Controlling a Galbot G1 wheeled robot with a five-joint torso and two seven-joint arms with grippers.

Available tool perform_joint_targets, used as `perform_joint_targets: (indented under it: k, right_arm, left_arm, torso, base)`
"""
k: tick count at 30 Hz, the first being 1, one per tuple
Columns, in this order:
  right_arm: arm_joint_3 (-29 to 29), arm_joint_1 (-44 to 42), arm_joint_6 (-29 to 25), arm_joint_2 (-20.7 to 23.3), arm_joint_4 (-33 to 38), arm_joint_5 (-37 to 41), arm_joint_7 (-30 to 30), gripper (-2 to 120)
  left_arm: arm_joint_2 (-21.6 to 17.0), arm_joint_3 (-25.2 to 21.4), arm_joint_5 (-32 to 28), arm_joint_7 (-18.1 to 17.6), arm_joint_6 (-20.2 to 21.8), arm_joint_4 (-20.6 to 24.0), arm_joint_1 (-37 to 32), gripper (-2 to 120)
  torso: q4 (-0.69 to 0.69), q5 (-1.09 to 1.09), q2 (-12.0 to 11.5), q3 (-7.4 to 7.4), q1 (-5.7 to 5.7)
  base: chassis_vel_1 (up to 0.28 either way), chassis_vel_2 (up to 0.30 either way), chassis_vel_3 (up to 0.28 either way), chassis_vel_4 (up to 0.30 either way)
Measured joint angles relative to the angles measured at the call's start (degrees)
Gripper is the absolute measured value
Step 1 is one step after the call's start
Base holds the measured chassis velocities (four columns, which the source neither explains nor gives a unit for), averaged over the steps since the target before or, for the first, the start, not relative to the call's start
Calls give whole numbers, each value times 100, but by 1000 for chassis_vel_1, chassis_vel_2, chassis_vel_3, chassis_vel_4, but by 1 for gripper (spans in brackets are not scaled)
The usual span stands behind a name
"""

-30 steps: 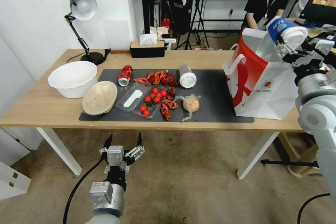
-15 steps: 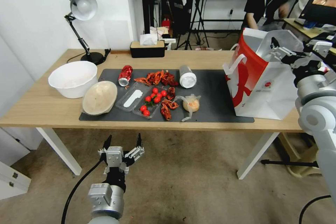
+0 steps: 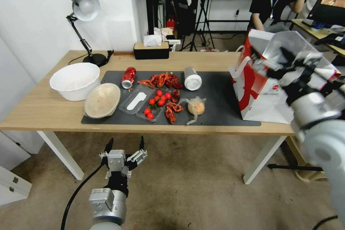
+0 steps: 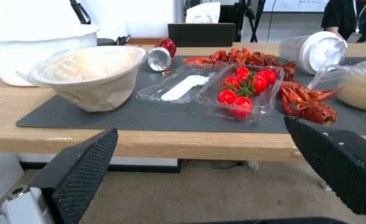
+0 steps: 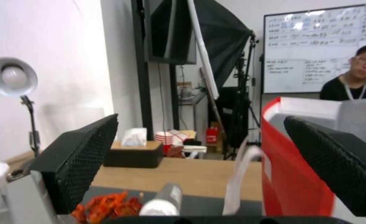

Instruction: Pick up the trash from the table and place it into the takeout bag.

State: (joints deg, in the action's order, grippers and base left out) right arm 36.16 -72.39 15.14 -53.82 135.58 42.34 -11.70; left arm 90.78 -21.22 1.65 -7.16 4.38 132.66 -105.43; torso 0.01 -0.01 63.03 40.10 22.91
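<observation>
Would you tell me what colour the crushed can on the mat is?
The can is red with a silver end, clearest in the head view.

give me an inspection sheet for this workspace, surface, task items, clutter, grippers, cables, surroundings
Surface: wooden table with a dark grey mat.
Job's things: on the mat, a crushed red can, beige bowl, white cup on its side, knotted bag, crayfish shells and a clear tray of tomatoes. Takeout bag upright at the table's right end.
Clutter: white bowl, desk lamp, tissue box.
Grippers: left gripper open, low in front of the table; right gripper open, empty, at the bag's mouth.
Cables: black cable along the left arm.
Surroundings: tripods and a whiteboard behind.
</observation>
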Motion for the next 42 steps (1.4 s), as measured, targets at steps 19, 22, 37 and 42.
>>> perform_joint_targets:
  k: [19,22,37,42]
  right_arm:
    - [-476,-2518,-3558,-1056,-1400,-2080,506,100]
    - [-560,-2602,-3826,-1168,-1664,-2168,646,100]
    - [-1147,-2423,-3937,-1423,-2360,-2447,786,100]
    - [-1422,-1823,-3251,-1258,-2162,-2222,754,100]
  left_arm:
    - [-68,-38,-158,15,-59,-87,21,100]
    - [-87,-74,-206,13,-59,-101,59,100]
    - [-168,-158,-276,-63,-17,-159,208,100]
    - [-163,-154,-276,-64,-16,-159,195,100]
  torso:
    - [-1,1,0,0,-1]
    - [-1,0,0,0,-1]
    - [-3,0,-1,1,0]
    - [-1,0,-1,1,1]
  base:
    - [0,0,0,0]
    - [0,0,0,0]
    - [0,0,0,0]
    - [0,0,0,0]
